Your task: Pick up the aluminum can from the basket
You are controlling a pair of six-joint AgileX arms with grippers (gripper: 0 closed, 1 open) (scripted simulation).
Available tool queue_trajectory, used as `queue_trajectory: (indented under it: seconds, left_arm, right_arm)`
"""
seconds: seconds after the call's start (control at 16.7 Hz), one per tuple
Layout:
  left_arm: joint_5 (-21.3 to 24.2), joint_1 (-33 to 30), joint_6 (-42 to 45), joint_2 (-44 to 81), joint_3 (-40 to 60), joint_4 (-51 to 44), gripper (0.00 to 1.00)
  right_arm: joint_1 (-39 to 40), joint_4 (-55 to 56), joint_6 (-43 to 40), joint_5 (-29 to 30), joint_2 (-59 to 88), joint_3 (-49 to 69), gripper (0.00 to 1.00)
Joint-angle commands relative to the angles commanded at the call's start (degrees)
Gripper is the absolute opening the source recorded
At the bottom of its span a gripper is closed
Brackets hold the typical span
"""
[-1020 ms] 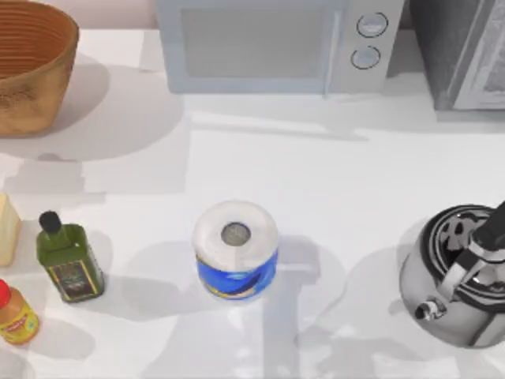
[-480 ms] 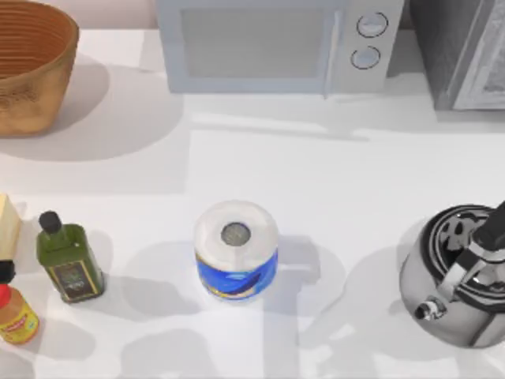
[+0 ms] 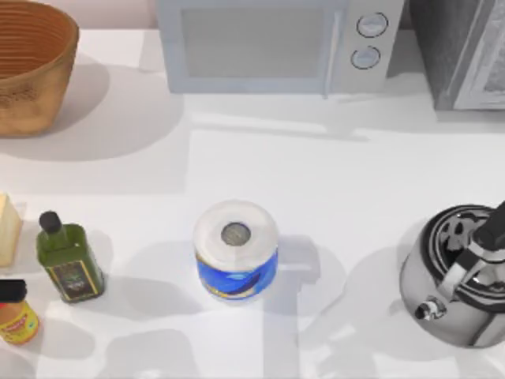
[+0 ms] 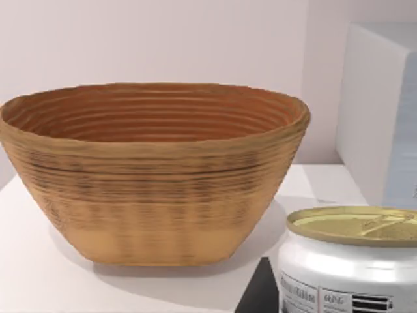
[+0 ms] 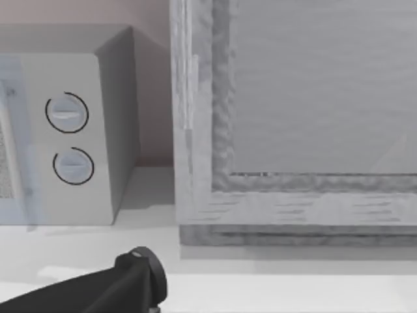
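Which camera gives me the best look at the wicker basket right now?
The left wrist view: the basket is seen whole from the side, rim to base, with its ribbed inner wall. The top view catches it cropped at the table's far left corner. The right wrist view faces the microwave instead.

A small dark shape [image 3: 11,290] now sits at the table's [image 3: 316,181] left edge, covering the orange bottle's [image 3: 16,320] red cap; a second ago the cap was bare. The small shadow bump in front of the basket [image 3: 31,87] is gone.
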Motion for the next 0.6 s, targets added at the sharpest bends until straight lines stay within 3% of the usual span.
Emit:
queue_trajectory:
  seconds: [0.36, 0.6]
  left_arm:
    - [0.79, 0.23, 0.21, 1.84, 0.67, 0.7, 0.0]
    - [6.36, 0.36, 0.74, 11.7, 5.24, 5.69, 0.0]
  right_arm:
    - [0.0, 0.0, 0.0, 0.0, 0.0, 0.0, 1.0]
    - [0.0, 0.0, 0.0, 0.0, 0.0, 0.0, 1.0]
